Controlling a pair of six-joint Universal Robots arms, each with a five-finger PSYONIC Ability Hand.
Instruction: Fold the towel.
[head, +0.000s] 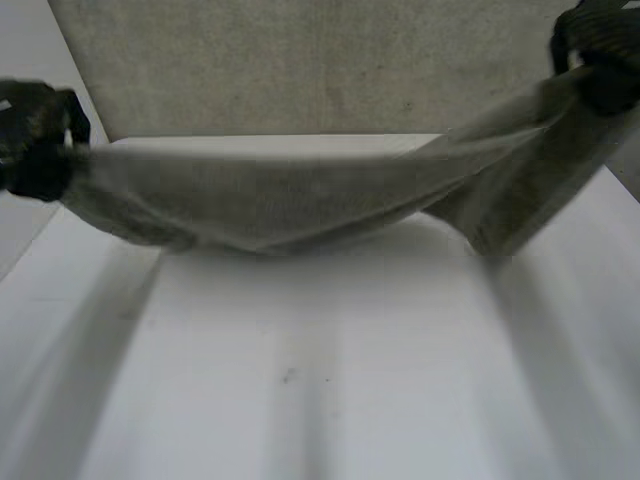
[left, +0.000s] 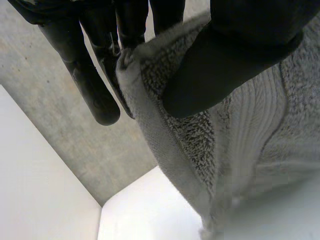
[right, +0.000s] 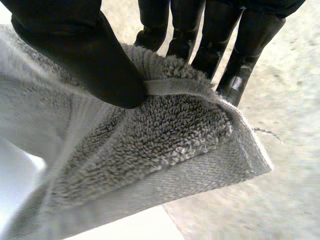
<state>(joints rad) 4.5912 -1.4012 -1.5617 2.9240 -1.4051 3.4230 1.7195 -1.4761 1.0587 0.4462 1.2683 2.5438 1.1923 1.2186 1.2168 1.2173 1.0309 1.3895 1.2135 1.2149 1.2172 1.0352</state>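
The left robot hand (left: 230, 50) and right robot hand (right: 85, 55) are each pinching a towel (head: 270, 200) end, thumb against fingers, suspending it between them over the desk (head: 300, 380) for folding.

So the left hand (left: 230, 60) has the towel (left: 250, 150) pinched at its hemmed edge, thumb pressing on the fluffy side and fingers (left: 95, 95) behind it. From the thumb the towel hangs off toward 4 o'clock, with a ribbed band running along it. Grey concrete floor (left: 90, 150) is at the towel's 9 o'clock, and the white table (left: 145, 215) is around its 7.
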